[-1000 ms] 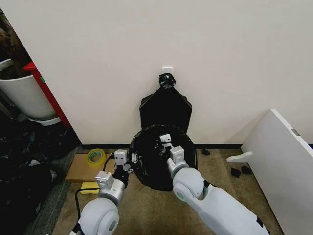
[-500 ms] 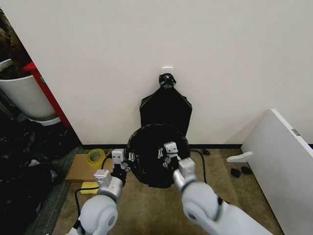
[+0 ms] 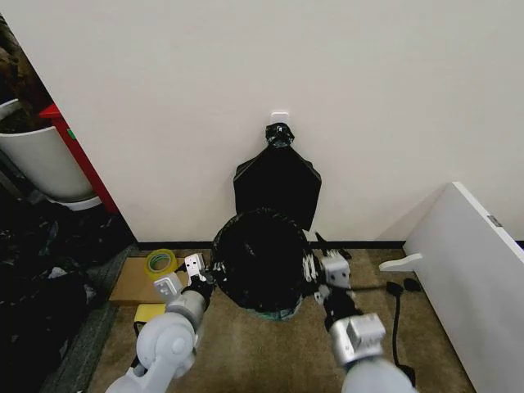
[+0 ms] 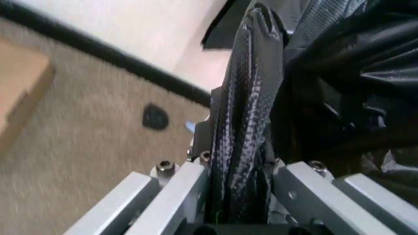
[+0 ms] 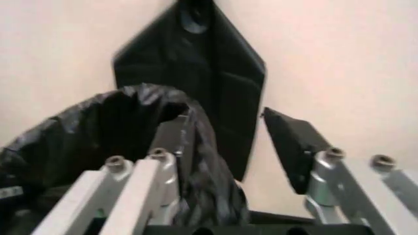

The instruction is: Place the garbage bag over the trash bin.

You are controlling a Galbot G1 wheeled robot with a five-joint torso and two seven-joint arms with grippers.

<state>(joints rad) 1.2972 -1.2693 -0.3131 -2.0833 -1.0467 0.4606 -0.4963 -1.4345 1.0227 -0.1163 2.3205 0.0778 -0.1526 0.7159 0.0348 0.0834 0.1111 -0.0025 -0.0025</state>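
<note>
I'm looking down at tan carpet (image 3: 246, 344) meeting a plain cream wall (image 3: 246, 74) along a dark baseboard (image 3: 360, 244). The bag (image 3: 260, 260) is stretched over the bin at the centre of my head view, against the wall; just a sliver of the bin's pale green base (image 3: 278, 314) peeks out under the plastic at 6 o'clock. My left gripper (image 3: 201, 274) sits at the bag's 9 o'clock edge, clamped on a fold of the crinkled plastic (image 4: 242, 147), which runs up between the fingers (image 4: 179, 196) in the left wrist view. My right gripper (image 3: 315, 274) is at the 3 o'clock edge; its fingers (image 5: 140, 191) stand fairly wide, with the bag's rim (image 5: 196, 161) bunched against one of them and the other clear of it, so I cannot tell if it has any real hold. Behind the bin at 12 o'clock a flat black bundle (image 3: 277, 182) hangs on the wall below a white wall plate (image 3: 280, 117). At 9 o'clock a cardboard box (image 3: 135, 282) lies on the floor with a roll of yellow tape (image 3: 160, 261) on it. A big white tub (image 3: 41, 160) and something red (image 3: 78, 155) sit toward 10 o'clock, and a white panel (image 3: 475, 262) leans in at 3 o'clock.
</note>
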